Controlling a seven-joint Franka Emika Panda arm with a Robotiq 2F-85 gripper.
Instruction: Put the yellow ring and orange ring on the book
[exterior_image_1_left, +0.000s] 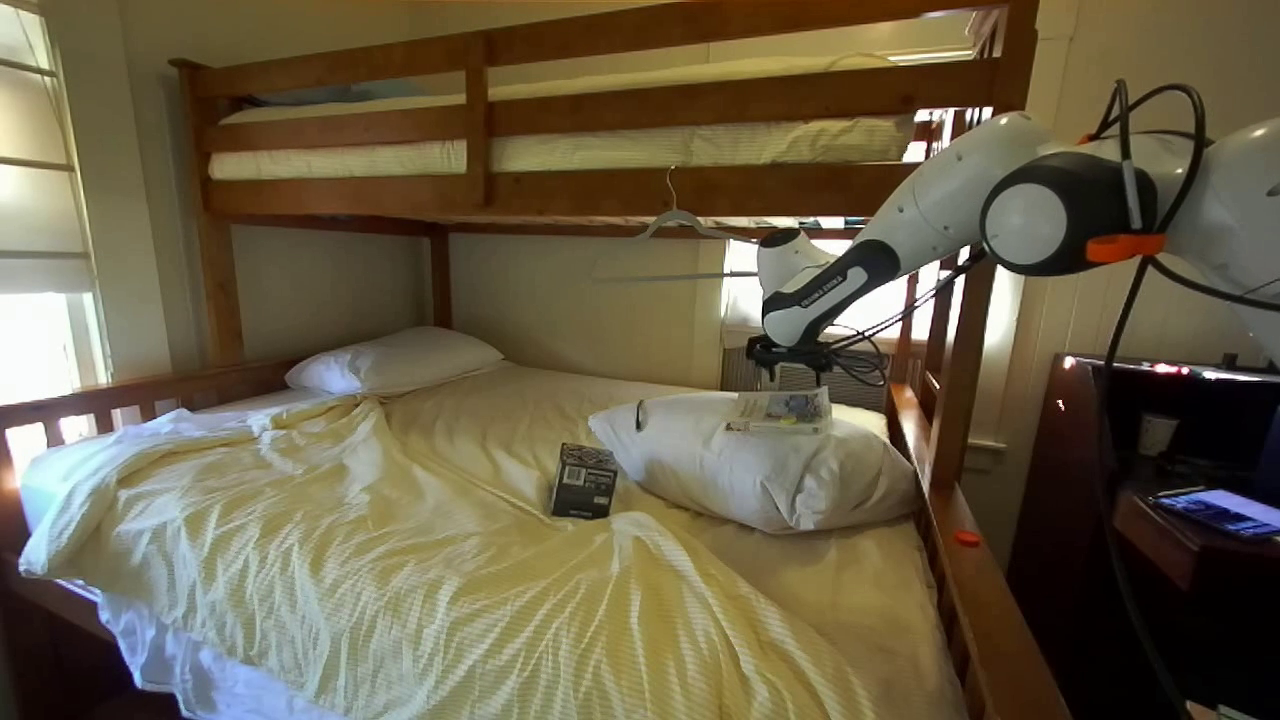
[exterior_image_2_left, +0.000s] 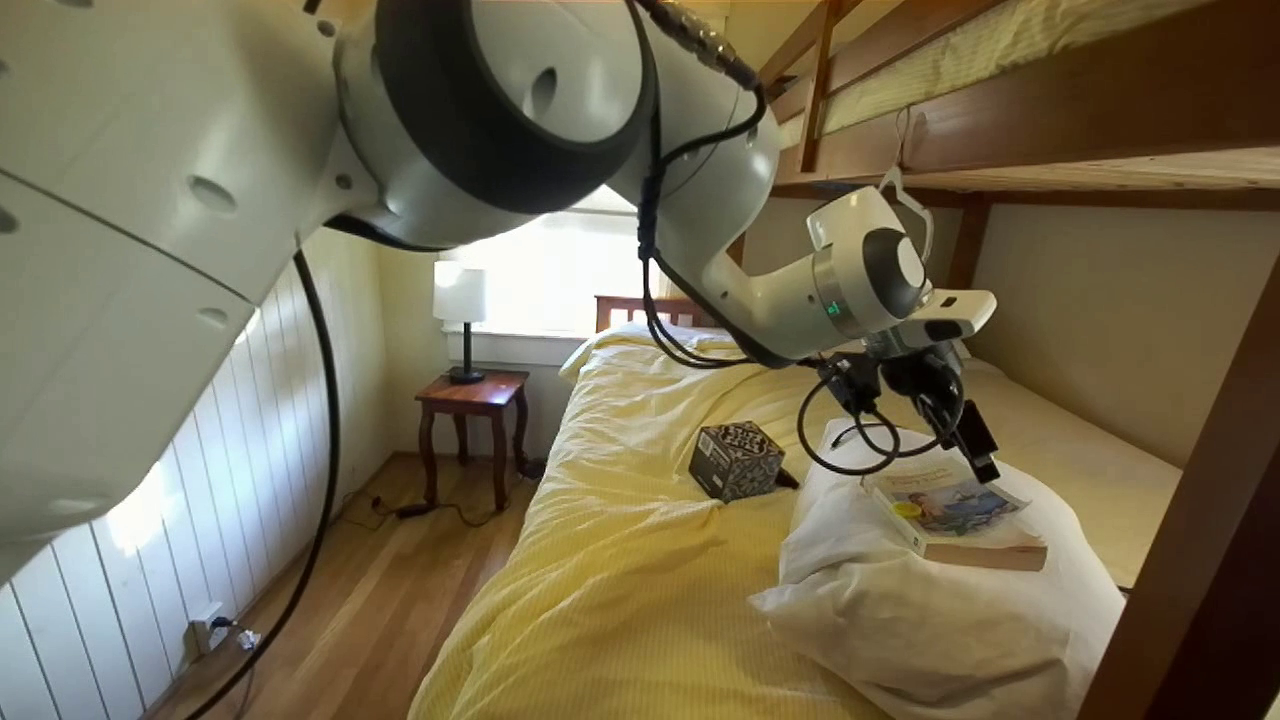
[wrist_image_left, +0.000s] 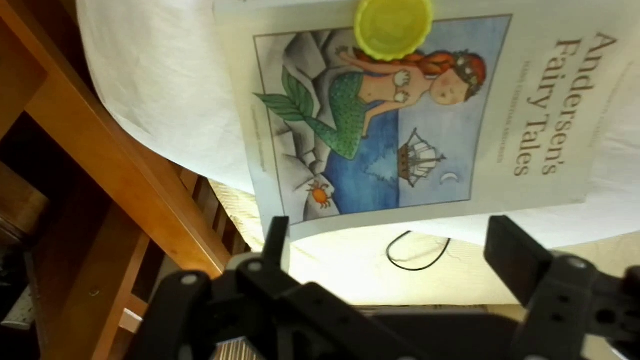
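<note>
A paperback book with a mermaid cover (exterior_image_1_left: 775, 405) lies on the white pillow; it also shows in an exterior view (exterior_image_2_left: 985, 548) and in the wrist view (wrist_image_left: 520, 100). The yellow ring (wrist_image_left: 393, 27) lies flat on the cover near its long edge; it shows small in both exterior views (exterior_image_1_left: 789, 422) (exterior_image_2_left: 906, 510). An orange-red ring (exterior_image_1_left: 966, 538) sits on top of the wooden bed rail; it is out of view in the wrist view. My gripper (wrist_image_left: 388, 225) is open and empty, pointing down above the book; it shows in both exterior views (exterior_image_1_left: 795, 377) (exterior_image_2_left: 983, 468).
The pillow (exterior_image_1_left: 690, 470) lies beside the wooden bed rail (exterior_image_1_left: 1000, 610). A black patterned box (exterior_image_1_left: 585, 482) stands on the bed, also seen in an exterior view (exterior_image_2_left: 738, 460). A hanger (exterior_image_1_left: 677, 215) hangs from the upper bunk (exterior_image_1_left: 600, 190) near the wrist.
</note>
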